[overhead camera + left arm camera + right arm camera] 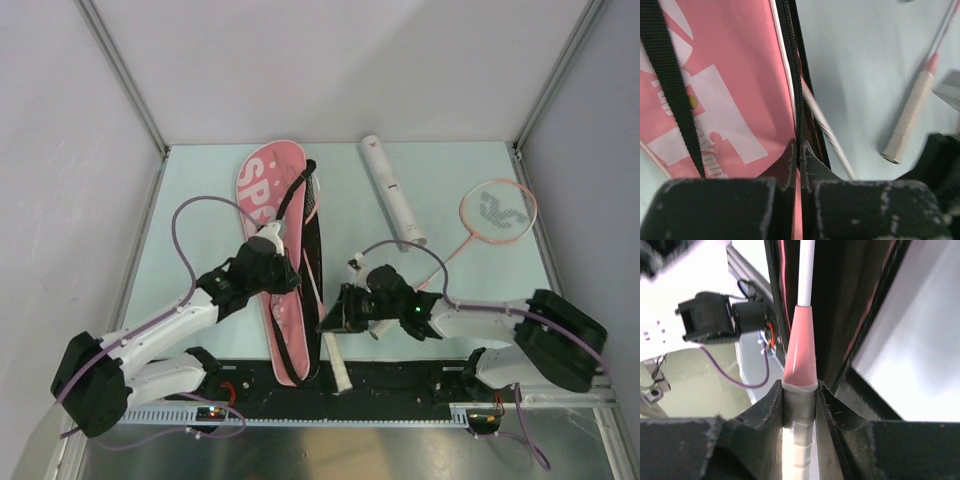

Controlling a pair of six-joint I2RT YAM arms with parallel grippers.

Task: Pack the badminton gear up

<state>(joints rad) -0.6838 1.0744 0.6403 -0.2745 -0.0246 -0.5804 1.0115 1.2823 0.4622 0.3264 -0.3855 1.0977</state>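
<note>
**Operator:** How does the racket (799, 355) handle, and where should it be taken?

**Technician:** It is light and long. The wrapped handle is stiff, the thin white shaft will likely flex, and the strings can snag. Take it at the handle just below the pink cone, never at the shaft. The right gripper (800, 388) is placed so: its jaws are clamped on the top of the handle. The cone stands just above them at frame centre, and the shaft runs up into the dark mouth of the pink bag (272, 190).

**Operator:** And the bag?

**Technician:** It is soft fabric, likely to sag and close on itself. Hold it by the black zip edge (799, 90). The left gripper (800, 157) has its jaws together, pinching that edge at lower centre of its view. The black strap (670, 90) crosses the pink panel at left.

**Operator:** What lies outside the jaws?

**Technician:** Two items in the overhead view — the second racket (497, 212), head at centre right, and the white tube (393, 190), above centre. Neither is in a grip.
</note>
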